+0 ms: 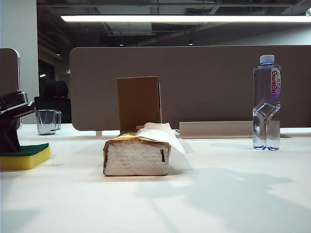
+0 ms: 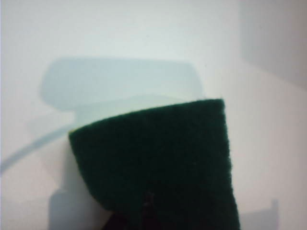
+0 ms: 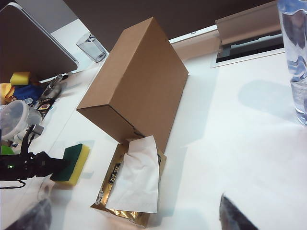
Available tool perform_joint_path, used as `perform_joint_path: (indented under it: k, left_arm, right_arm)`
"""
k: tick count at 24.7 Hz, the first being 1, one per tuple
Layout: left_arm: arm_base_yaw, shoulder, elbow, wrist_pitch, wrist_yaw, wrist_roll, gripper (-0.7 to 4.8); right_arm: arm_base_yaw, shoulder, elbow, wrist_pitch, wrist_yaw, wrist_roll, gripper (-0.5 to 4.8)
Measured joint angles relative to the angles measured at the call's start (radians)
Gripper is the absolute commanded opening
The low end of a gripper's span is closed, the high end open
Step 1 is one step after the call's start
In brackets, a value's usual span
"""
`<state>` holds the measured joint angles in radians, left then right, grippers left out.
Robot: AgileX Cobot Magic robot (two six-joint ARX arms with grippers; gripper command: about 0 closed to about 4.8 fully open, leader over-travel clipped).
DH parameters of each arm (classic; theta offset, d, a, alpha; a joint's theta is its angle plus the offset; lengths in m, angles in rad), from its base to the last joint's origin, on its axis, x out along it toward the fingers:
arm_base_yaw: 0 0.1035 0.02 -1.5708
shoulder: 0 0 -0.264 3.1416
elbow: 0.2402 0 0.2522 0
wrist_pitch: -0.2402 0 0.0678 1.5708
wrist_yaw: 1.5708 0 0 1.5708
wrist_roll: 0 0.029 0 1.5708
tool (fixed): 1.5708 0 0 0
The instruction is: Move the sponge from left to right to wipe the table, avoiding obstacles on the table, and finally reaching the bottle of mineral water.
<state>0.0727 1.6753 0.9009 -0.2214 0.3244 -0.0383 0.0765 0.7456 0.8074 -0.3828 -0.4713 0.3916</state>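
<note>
On the white desk [image 1: 218, 194], the gold-and-white tissue pack [image 1: 137, 154] lies nearest, a white tissue [image 1: 160, 133] sticking out of it. At the near left edge the left end effector [image 1: 12, 127] is closed on the sponge [image 1: 24, 155], pressing its green top while the yellow foam rests on the desk. The right end effector [image 3: 139, 218] hangs above the near right with its jaws wide and holding nothing. Behind the pack stands the brown cardboard box [image 1: 139, 103]. The bottle of mineral water [image 1: 267, 103] stands upright far right, a glass mug [image 1: 47, 121] far left.
</note>
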Motion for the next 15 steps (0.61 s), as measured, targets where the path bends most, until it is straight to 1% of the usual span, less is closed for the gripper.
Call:
perform_joint_path:
  k: [4, 15]
  left_arm:
    - [-0.004, -0.003, 0.001, -0.030, -0.004, 0.019, -0.06]
    - [-0.004, -0.009, 0.007, -0.101, -0.003, 0.023, -0.06]
  right_arm:
    - [0.000, 0.000, 0.000, 0.000, 0.000, 0.000, 4.71]
    - [0.000, 0.000, 0.000, 0.000, 0.000, 0.000, 4.71]
